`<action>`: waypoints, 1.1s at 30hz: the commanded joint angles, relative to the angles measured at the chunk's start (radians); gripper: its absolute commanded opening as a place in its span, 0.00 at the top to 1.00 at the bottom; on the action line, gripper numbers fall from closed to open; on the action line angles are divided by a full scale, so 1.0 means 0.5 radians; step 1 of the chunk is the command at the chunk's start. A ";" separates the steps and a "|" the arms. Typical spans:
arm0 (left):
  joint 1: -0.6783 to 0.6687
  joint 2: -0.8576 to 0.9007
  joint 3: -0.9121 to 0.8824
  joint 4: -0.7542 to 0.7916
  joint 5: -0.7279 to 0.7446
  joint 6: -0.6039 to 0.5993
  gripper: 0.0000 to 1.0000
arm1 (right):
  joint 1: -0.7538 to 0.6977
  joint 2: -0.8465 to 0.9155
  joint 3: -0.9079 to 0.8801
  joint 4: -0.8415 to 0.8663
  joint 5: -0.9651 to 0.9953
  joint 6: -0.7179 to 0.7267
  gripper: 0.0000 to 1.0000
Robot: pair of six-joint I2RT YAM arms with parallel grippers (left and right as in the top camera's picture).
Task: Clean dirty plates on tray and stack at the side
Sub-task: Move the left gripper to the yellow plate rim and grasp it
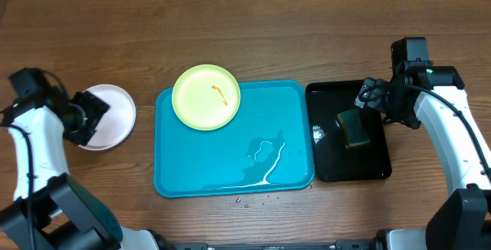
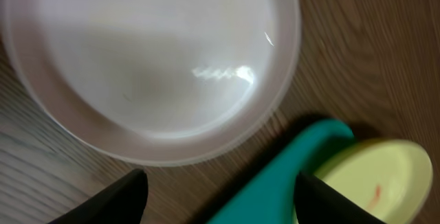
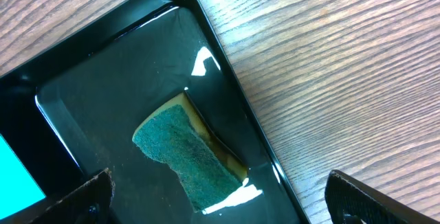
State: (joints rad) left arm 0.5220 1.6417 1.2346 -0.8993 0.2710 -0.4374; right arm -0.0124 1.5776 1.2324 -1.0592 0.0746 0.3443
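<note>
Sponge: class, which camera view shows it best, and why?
The right wrist view: the sponge lies large in the black tray, its green scouring face and yellow edge clear. Overhead shows it small and dark. The left wrist view misses it.

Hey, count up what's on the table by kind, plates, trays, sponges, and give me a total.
Plates: 2 (white plate on the wood, yellow-green plate at the turquoise tray's corner)
Trays: 2 (turquoise tray, black tray)
Sponges: 1 (sponge in the black tray)
Total: 5
</note>
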 commanded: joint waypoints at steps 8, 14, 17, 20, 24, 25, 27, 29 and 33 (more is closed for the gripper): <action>-0.717 -0.050 -0.127 -0.025 -0.266 0.112 0.35 | -0.006 -0.009 -0.005 0.007 -0.002 0.008 0.00; -0.935 -0.050 -0.274 0.112 -0.297 0.011 0.28 | -0.006 -0.010 -0.005 0.007 -0.002 0.008 0.00; -0.984 -0.050 -0.317 0.146 -0.296 -0.093 0.45 | -0.006 -0.009 -0.005 0.007 -0.002 0.008 0.00; -1.042 -0.050 -0.346 0.185 -0.294 -0.169 0.55 | -0.006 -0.010 -0.005 0.007 -0.002 0.008 0.00; -1.118 -0.050 -0.347 0.233 -0.297 -0.167 0.56 | -0.006 -0.010 -0.005 0.007 -0.002 0.008 0.00; -1.141 -0.050 -0.347 0.243 -0.298 -0.166 0.56 | -0.006 -0.009 -0.005 0.007 -0.002 0.008 0.00; -1.180 -0.050 -0.347 0.268 -0.335 -0.173 0.62 | -0.006 -0.009 -0.005 0.007 -0.002 0.008 0.00; -1.205 -0.050 -0.347 0.275 -0.408 -0.259 0.67 | -0.006 -0.009 -0.005 0.007 -0.002 0.008 0.00; -1.212 -0.029 -0.347 0.277 -0.476 -0.396 0.67 | -0.006 -0.009 -0.005 0.007 -0.002 0.008 0.00</action>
State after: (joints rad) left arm -0.0818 1.6314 1.0710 -0.7647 0.0891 -0.5602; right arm -0.0124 1.5776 1.2324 -1.0592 0.0746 0.3439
